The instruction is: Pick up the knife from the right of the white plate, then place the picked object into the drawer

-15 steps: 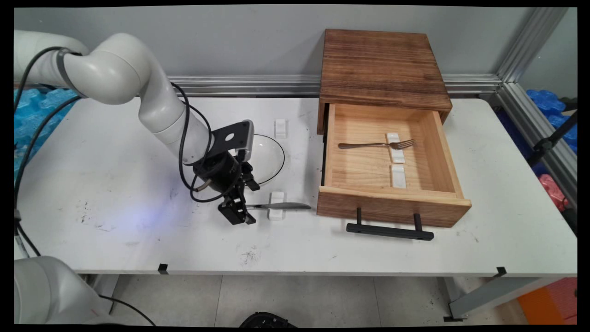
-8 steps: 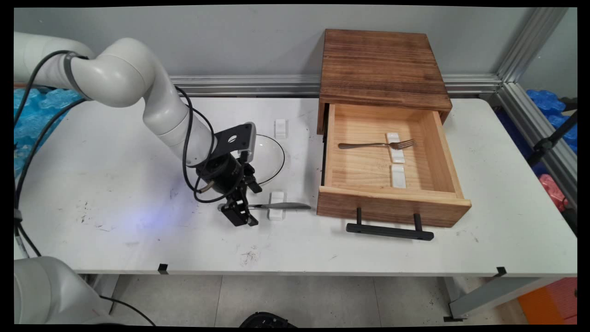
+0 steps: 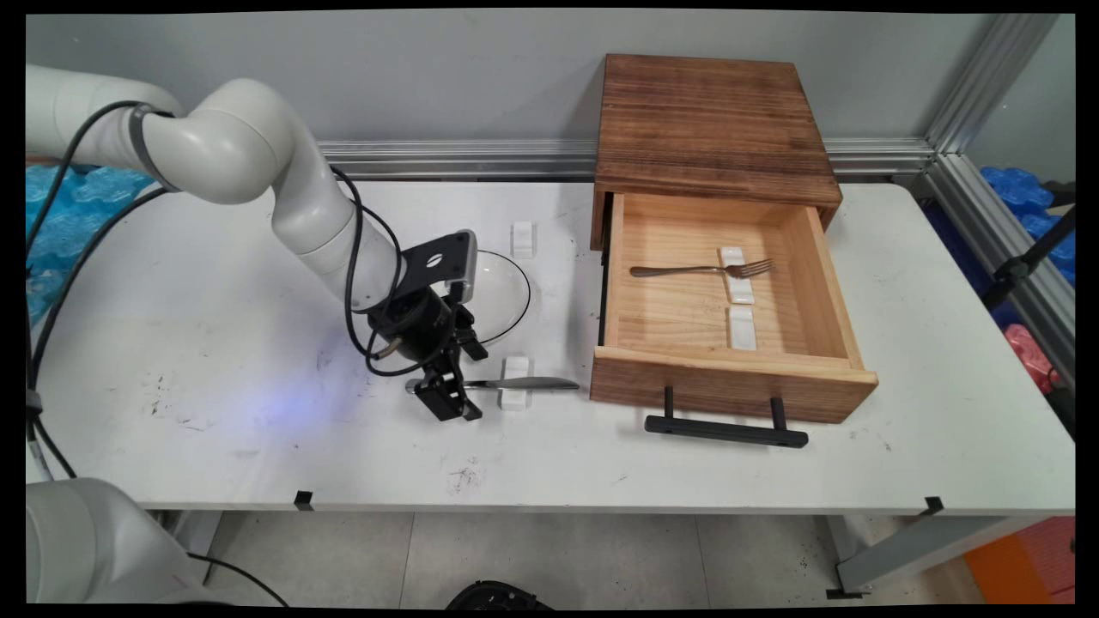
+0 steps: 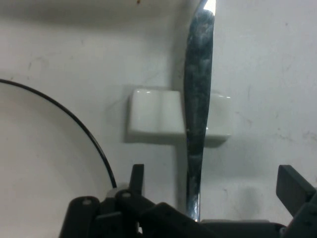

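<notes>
Gripper (image 3: 446,396), fingers spread, straddles the handle of a shiny metal knife (image 3: 524,384) lying across a white ceramic rest (image 3: 515,384); handle end hidden.

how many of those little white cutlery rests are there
4: one behind the plate, one under the knife by the gripper, two inside the open drawer, the farther under the fork. The arm may hide others.
</notes>
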